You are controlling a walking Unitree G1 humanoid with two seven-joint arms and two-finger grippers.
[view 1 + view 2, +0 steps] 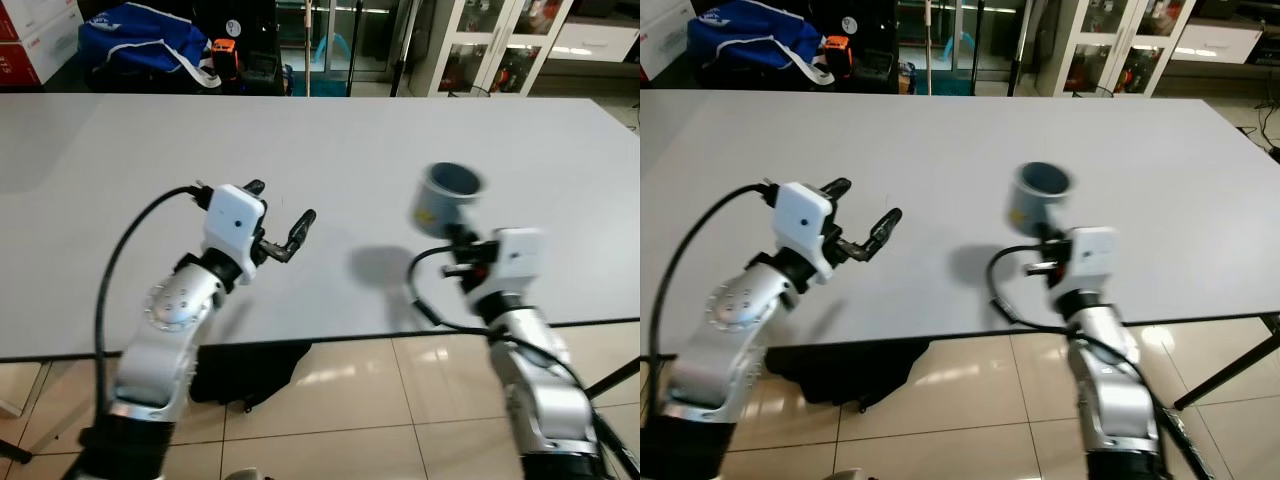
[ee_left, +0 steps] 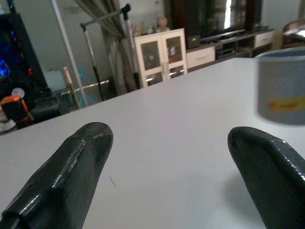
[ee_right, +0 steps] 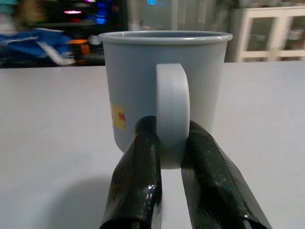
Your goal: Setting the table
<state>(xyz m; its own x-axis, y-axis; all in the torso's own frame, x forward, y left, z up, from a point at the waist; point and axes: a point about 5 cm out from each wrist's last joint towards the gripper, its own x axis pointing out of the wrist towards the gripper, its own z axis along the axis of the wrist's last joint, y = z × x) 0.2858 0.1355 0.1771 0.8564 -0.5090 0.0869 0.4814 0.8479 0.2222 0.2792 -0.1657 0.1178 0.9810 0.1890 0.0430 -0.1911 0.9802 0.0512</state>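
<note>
A pale blue-grey mug [image 1: 445,200] with a yellow label hangs above the white table [image 1: 330,130], near its front edge on the right. My right gripper [image 3: 169,148] is shut on the mug's handle [image 3: 172,112], one black finger on each side. The mug [image 2: 281,81] stays upright and casts a shadow on the table below. My left gripper [image 1: 285,220] hovers open over the front left of the table, with nothing between its fingers [image 2: 76,164]. It sits well to the left of the mug.
The long white table spans the view, bare around both arms. Behind it are a blue bag [image 1: 140,45], an orange device [image 1: 222,55] and white glass-door cabinets [image 1: 500,45]. Tiled floor [image 1: 380,400] and a dark bag [image 1: 245,370] lie below the front edge.
</note>
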